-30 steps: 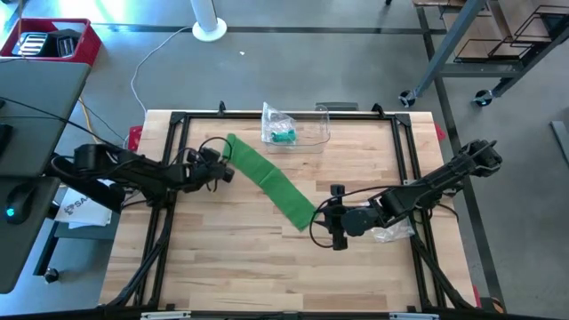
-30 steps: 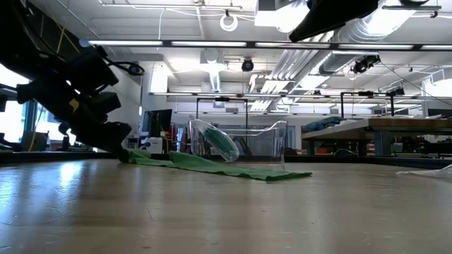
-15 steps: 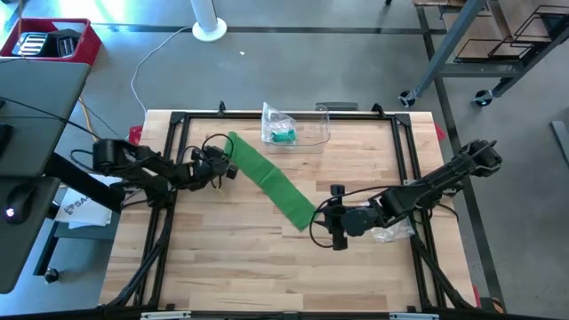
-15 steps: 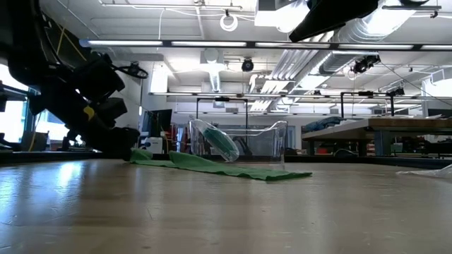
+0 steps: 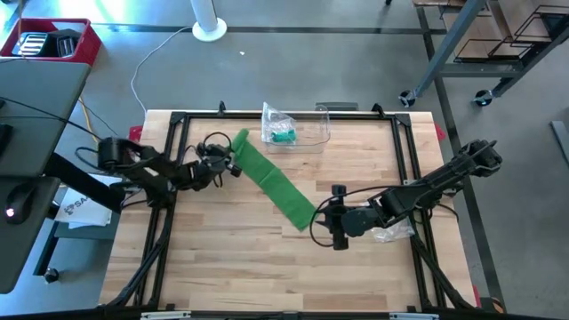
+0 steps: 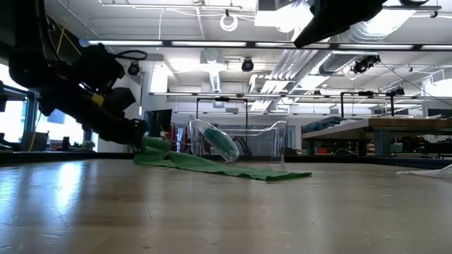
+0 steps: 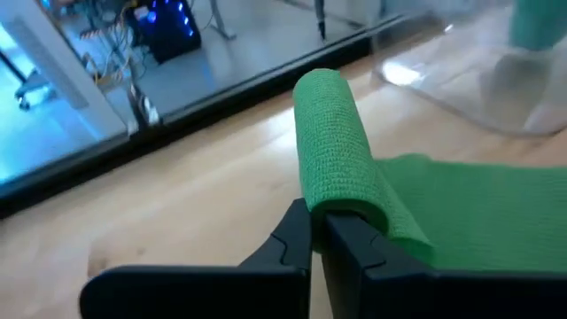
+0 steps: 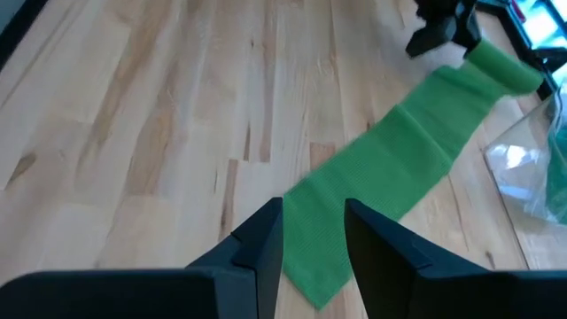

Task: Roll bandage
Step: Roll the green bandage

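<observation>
A green bandage lies flat as a strip slanting across the wooden table, from the far left toward the middle. Its far end is curled into a short roll, which also shows in the low view. My left gripper is at that roll, shut on it. My right gripper is open and hovers over the strip's flat near end, one finger on either side of it and touching nothing. In the high view the right gripper is just right of that end. My left gripper pinches the rolled end of the bandage at the roll's end face, between its two shut fingers. The fingers come nearly level from the table's left and lie along the roll's axis. The roll is a little above the table, and the strip trails from it onto the wood.
A clear plastic container holding a teal roll stands at the table's far edge, close behind the green roll. A crumpled clear wrapper lies under the right arm. Black frame rails border the table.
My left gripper has moved a little toward the table's right and far side, rising slightly and turning. The bandage's far end, flat before, has curled over into a roll lifted off the wood. The rest of the strip has stayed in place.
</observation>
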